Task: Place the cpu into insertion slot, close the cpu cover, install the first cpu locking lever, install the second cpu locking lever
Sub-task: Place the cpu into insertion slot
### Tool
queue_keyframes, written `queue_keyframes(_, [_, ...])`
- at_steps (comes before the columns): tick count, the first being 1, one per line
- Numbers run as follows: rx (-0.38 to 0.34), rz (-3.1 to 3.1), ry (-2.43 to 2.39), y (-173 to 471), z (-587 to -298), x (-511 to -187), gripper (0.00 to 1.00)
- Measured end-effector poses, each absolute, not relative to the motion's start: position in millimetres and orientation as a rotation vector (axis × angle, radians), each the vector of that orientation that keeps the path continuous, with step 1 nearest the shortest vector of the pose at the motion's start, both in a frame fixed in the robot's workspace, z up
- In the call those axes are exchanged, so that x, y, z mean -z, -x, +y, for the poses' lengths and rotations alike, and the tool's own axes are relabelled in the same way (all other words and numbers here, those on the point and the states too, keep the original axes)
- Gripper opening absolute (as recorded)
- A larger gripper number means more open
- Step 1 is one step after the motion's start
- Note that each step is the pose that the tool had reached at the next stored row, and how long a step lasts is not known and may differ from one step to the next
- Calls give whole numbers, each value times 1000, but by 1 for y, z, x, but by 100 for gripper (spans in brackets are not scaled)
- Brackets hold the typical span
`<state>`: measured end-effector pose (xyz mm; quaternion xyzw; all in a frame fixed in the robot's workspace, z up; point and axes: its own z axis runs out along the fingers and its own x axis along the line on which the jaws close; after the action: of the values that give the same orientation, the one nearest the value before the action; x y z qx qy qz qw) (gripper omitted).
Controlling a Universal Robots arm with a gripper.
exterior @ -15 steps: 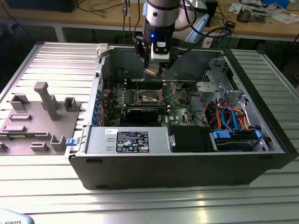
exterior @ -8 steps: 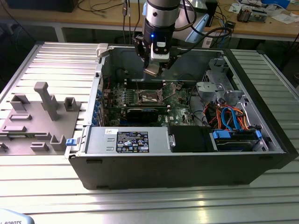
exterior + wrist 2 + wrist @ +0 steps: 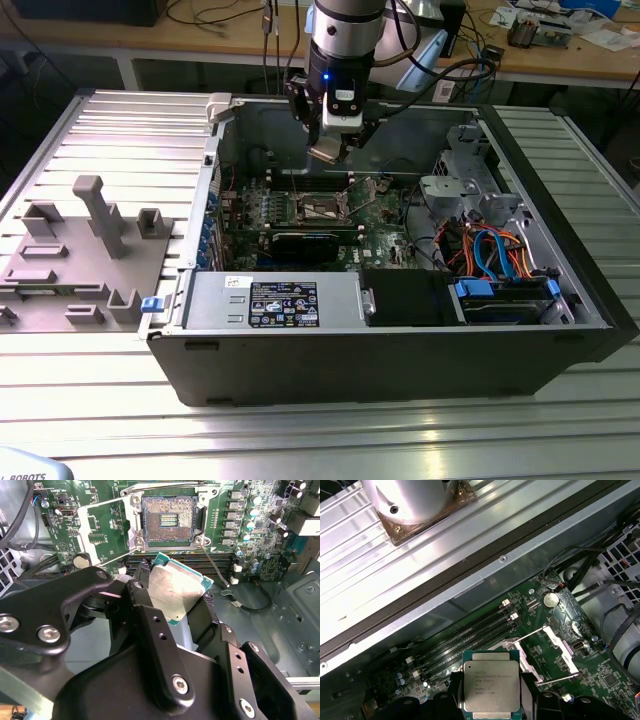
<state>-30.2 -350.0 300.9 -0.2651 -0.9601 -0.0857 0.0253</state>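
Observation:
My gripper (image 3: 328, 150) hangs inside the open computer case, above the green board, and is shut on the cpu (image 3: 323, 152). In both wrist views the black fingers (image 3: 142, 592) clamp two opposite edges of the square silver chip (image 3: 177, 592) (image 3: 490, 685). The insertion slot (image 3: 167, 522) (image 3: 318, 207) lies bare below it, dark with contact pins showing. The cpu cover (image 3: 102, 525) (image 3: 547, 650) is swung open beside the slot. A thin wire locking lever (image 3: 215, 565) stands released, slanting away from a corner of the slot.
Memory slots (image 3: 185, 560) run alongside the socket, and a long black expansion card (image 3: 305, 245) lies in front of it. The power supply (image 3: 290, 300) and a drive bay with blue and orange cables (image 3: 500, 265) fill the case front. A grey fixture (image 3: 80, 250) sits at the exterior view's left.

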Motion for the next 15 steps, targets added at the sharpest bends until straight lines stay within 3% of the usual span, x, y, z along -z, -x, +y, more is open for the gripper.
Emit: queue_keyframes(15, [265, -2967, 829, 30, -350, -301, 54])
